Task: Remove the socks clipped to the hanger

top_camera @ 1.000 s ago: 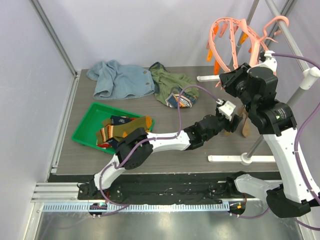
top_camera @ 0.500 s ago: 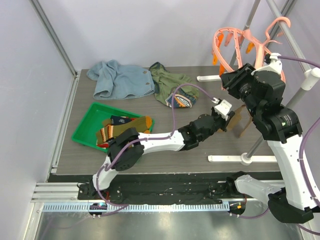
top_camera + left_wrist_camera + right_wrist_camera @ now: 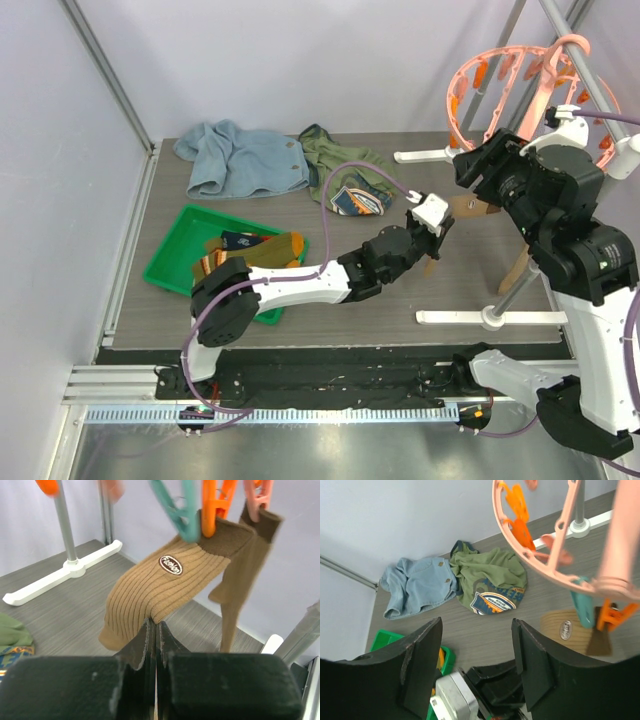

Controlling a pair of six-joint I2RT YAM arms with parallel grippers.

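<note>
My left gripper (image 3: 432,236) is shut on the lower edge of a tan ribbed sock (image 3: 165,585), seen close in the left wrist view. That sock hangs stretched from a teal clip (image 3: 182,510) and an orange clip (image 3: 215,505). A second tan sock (image 3: 240,570) hangs beside it from a pink clip. The salmon-pink hanger (image 3: 520,90) is tilted up at the far right. My right gripper (image 3: 477,665) is open and empty, just below the hanger ring (image 3: 545,555). The gripped sock also shows in the top view (image 3: 470,208).
A green tray (image 3: 175,255) at the left holds several socks (image 3: 245,255). A light-blue garment (image 3: 240,155) and an olive garment (image 3: 345,170) lie at the back. White rack feet (image 3: 480,318) and grey poles stand at the right.
My left gripper has pulled the tan sock leftward. The hanger has swung up and to the right and tilted. My right arm has risen with it.
</note>
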